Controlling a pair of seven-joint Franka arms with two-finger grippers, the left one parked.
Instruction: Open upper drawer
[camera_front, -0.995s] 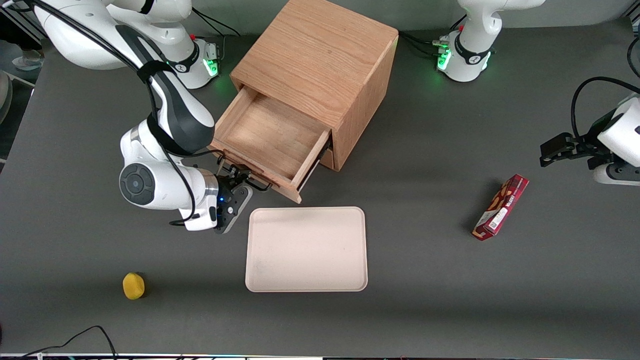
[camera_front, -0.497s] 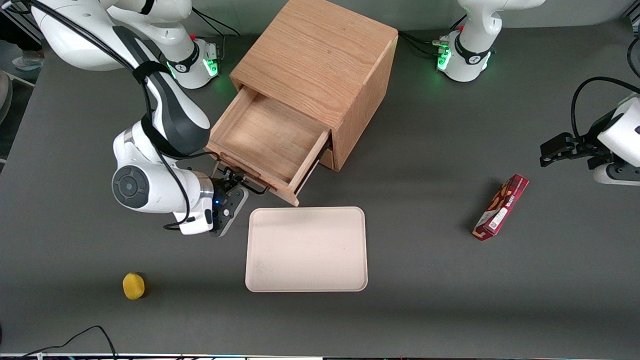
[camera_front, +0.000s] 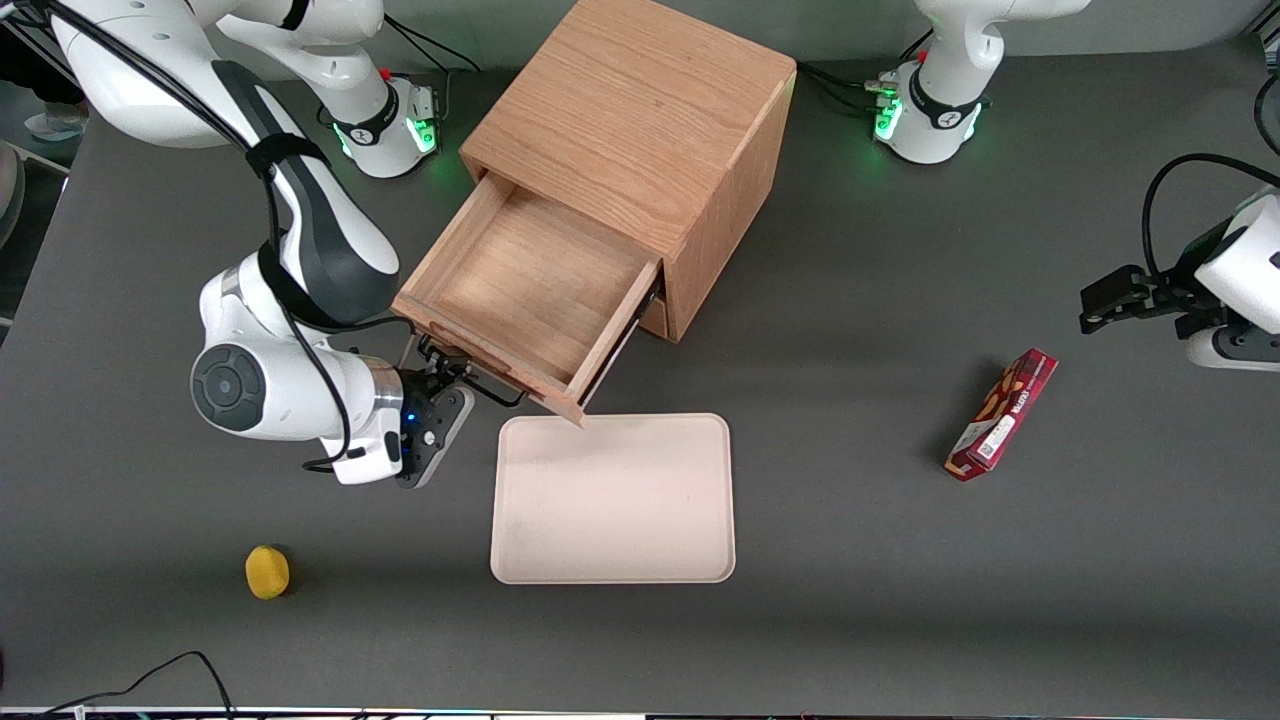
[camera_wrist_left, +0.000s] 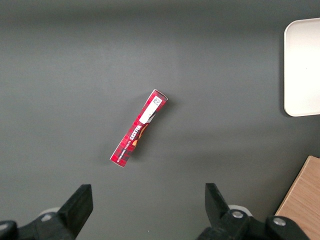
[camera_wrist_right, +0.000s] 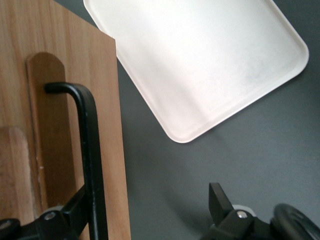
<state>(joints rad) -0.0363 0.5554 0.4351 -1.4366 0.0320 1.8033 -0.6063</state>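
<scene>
The upper drawer (camera_front: 520, 290) now sticks farther out of the oak cabinet (camera_front: 640, 120); the gripper (camera_front: 440, 368) is at its black handle (camera_wrist_right: 90, 150), jaws spread around the bar.

Grey table (camera_front: 850, 620): oak cabinet (camera_front: 640, 110), tray (camera_front: 612, 497), red box (camera_front: 1002, 414), yellow fruit, perhaps lemon (camera_front: 267, 572).

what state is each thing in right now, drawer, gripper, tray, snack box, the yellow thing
upper drawer: pulled well out, nothing inside
handle: black bar, between the gripper's fingers
gripper: in front of the drawer at its handle; fully open
lower drawer: closed
tray: flat on the table, nothing on it
snack box: lying on its side, closed
yellow thing: resting on the table, untouched
</scene>
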